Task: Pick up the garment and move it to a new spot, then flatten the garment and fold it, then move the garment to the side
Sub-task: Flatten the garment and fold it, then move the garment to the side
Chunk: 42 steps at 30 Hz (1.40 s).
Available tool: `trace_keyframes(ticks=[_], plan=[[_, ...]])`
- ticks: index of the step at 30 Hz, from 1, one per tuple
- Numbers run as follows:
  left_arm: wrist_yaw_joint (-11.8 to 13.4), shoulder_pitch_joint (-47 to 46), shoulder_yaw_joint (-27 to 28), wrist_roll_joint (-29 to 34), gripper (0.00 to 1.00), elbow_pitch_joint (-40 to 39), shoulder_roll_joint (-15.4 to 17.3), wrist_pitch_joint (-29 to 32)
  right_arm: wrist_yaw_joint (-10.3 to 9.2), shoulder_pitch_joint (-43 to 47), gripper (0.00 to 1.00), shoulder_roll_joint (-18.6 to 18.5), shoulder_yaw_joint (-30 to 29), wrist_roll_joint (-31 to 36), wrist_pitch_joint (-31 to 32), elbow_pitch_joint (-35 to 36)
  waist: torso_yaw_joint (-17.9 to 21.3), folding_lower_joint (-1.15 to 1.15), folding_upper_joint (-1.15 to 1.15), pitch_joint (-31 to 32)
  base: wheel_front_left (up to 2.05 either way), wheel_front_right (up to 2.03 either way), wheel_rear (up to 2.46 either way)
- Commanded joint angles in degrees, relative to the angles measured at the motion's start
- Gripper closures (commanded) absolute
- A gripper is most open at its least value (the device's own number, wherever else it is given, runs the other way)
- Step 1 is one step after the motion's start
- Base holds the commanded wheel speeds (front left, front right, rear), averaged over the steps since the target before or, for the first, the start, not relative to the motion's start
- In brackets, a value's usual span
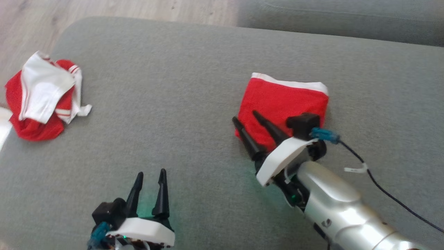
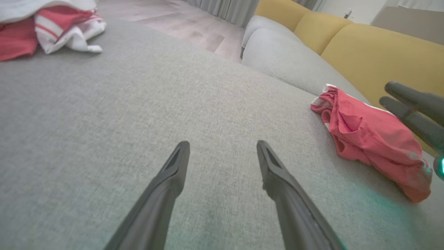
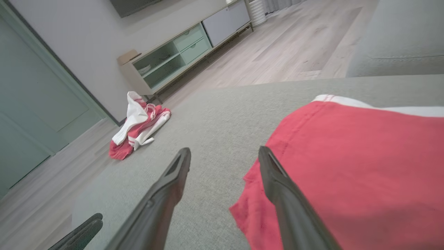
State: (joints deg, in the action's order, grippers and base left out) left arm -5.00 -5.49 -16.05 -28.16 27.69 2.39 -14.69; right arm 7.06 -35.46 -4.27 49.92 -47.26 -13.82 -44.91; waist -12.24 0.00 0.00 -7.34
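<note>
**Right gripper spread over the folded garment's near-left corner**

You are looking at the folded red garment (image 1: 288, 100) lying flat on the grey cushion (image 1: 173, 69), in its right half and about midway between the far edge and the near edge. Its white waistband is facing the cushion's far edge.

Your right gripper (image 1: 245, 116) is hanging at the garment's near-left corner with its fingers spread wide and grasping nothing. In the right wrist view one finger (image 3: 277, 187) is lying over the red cloth (image 3: 364, 156) just inside its left border, while the other is sitting over bare cushion just beside it. You cannot tell from these views whether the tips are touching the fabric.

Your left gripper (image 1: 151, 172) is also standing wide open and empty, hovering over bare cushion near the near edge, well apart from the garment and to its left. In the left wrist view the garment (image 2: 367, 135) is showing off to the right of that gripper (image 2: 222, 143).

A crumpled red-and-white pile (image 1: 41, 100) is resting at the cushion's left edge, well apart from both grippers.
</note>
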Motion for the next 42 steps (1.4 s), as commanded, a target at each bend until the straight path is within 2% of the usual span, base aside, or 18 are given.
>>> trace_keyframes(ticks=[1,4,7,8,12,15,18,26,33,42], plan=[[0.4,-2.0,2.7,1.8,0.0,-1.4,0.5,-0.3,0.43,1.2,0.0,0.7,-1.7,-0.4,-1.0,1.8,1.3,0.0,0.0,0.7,0.0,0.0,0.0],[0.8,-1.8,4.4,5.2,0.0,-2.3,0.5,-0.3,0.43,2.4,0.0,-0.8,-9.4,1.6,-1.1,4.2,3.3,0.0,0.0,1.6,0.0,0.0,0.0],[1.4,-1.5,6.3,8.9,0.0,-3.7,0.5,-0.3,0.43,5.4,0.0,-2.3,-18.9,7.8,-1.2,6.5,5.3,0.0,0.0,2.5,0.0,0.0,0.0],[1.4,-1.5,6.3,8.9,0.0,-3.7,0.5,-0.3,0.43,5.4,0.0,-2.3,-18.9,7.8,-1.2,6.5,5.3,0.0,0.0,2.5,0.0,0.0,0.0],[2.1,-0.9,7.9,13.7,0.0,-5.1,0.5,-0.3,0.43,10.7,0.0,-2.8,-29.7,17.1,-1.2,9.1,6.9,0.0,0.0,3.8,0.0,0.0,0.0],[2.6,-0.2,8.7,15.7,0.0,-5.9,0.5,-0.3,0.43,14.4,0.0,-2.5,-35.8,22.5,-1.2,10.4,7.7,0.0,0.0,4.5,0.0,0.0,0.0],[2.6,0.8,8.7,17.2,0.0,-6.1,0.5,-0.3,0.43,17.7,0.0,-2.1,-39.3,27.3,-1.2,11.0,8.2,0.0,0.0,5.0,0.0,0.0,0.0],[3.0,3.1,6.7,18.3,0.0,-6.8,0.5,-0.3,0.43,23.1,0.0,-0.1,-43.2,33.9,-1.2,9.8,8.5,0.0,0.0,4.9,0.0,0.0,0.0],[3.2,2.5,5.4,18.0,0.0,-6.9,0.5,-0.3,0.43,22.0,0.0,0.8,-43.5,34.8,-1.2,9.9,8.1,0.0,0.0,4.0,0.0,0.0,0.0],[3.4,-0.6,1.4,16.4,0.0,-7.2,0.5,-0.3,0.43,11.9,0.0,1.3,-36.3,32.1,-1.2,6.6,4.7,0.0,0.0,-2.2,0.0,0.0,0.0]])
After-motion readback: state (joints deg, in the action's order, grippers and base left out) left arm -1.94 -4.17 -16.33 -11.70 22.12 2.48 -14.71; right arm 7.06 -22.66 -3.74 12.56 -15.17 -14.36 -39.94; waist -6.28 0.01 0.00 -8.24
